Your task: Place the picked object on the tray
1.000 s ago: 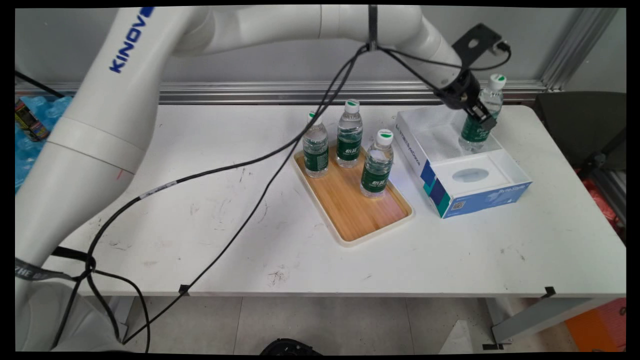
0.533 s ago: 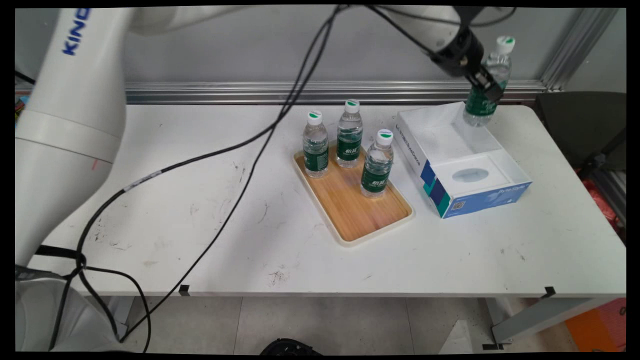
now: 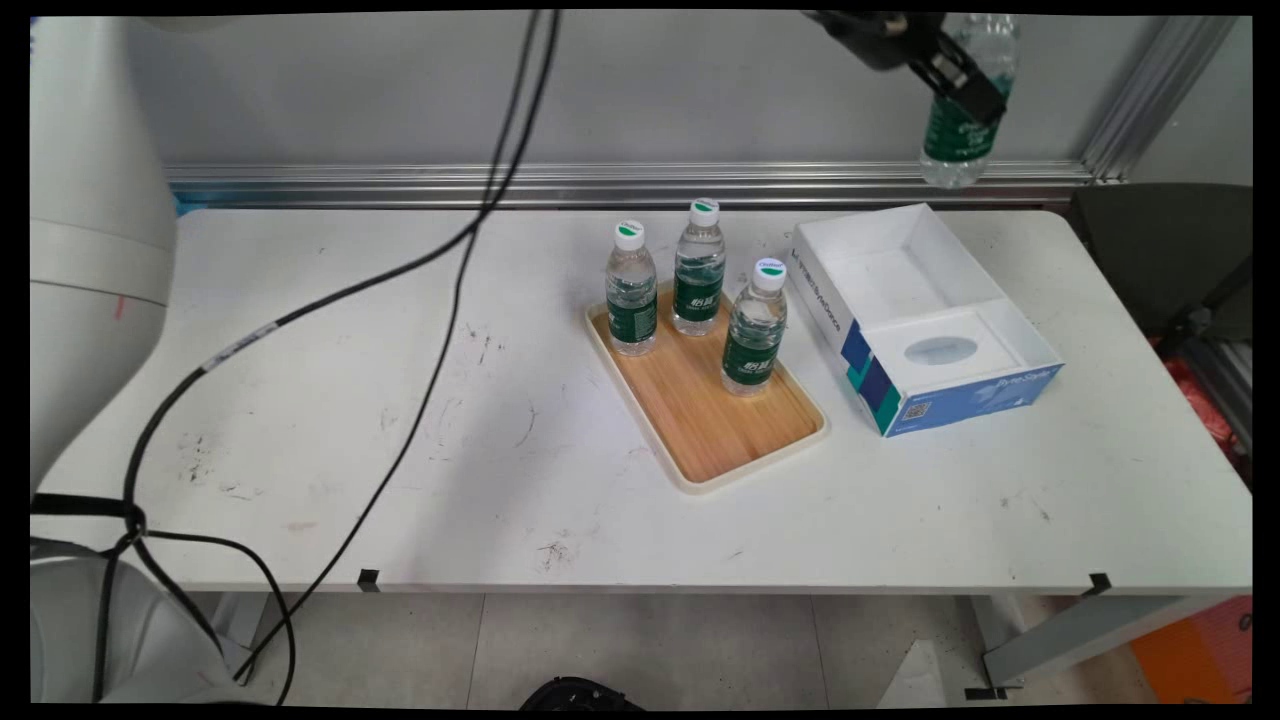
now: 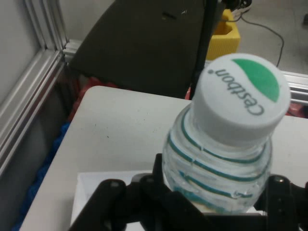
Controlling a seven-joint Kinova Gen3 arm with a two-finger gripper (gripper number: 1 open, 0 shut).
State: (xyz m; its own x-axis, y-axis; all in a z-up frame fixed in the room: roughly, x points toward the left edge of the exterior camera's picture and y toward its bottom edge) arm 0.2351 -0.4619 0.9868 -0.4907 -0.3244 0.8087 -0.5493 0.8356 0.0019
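High at the upper right of the main view, the black two-finger gripper (image 3: 965,85) is clamped on a clear plastic water bottle with a green label (image 3: 958,130), carrying it in the air above the far end of the open white-and-blue cardboard box (image 3: 985,385). The grip sits on the bottle's body below the neck, probably so the white-and-green cap (image 4: 243,96) stays free; the fingers' exact contact is partly hidden in the hand view. Count: one bottle held; three matching bottles (image 3: 631,290) (image 3: 699,268) (image 3: 755,328) standing upright on one wooden tray with a cream rim (image 3: 700,480); one box, beside the tray on the white table (image 3: 500,480).
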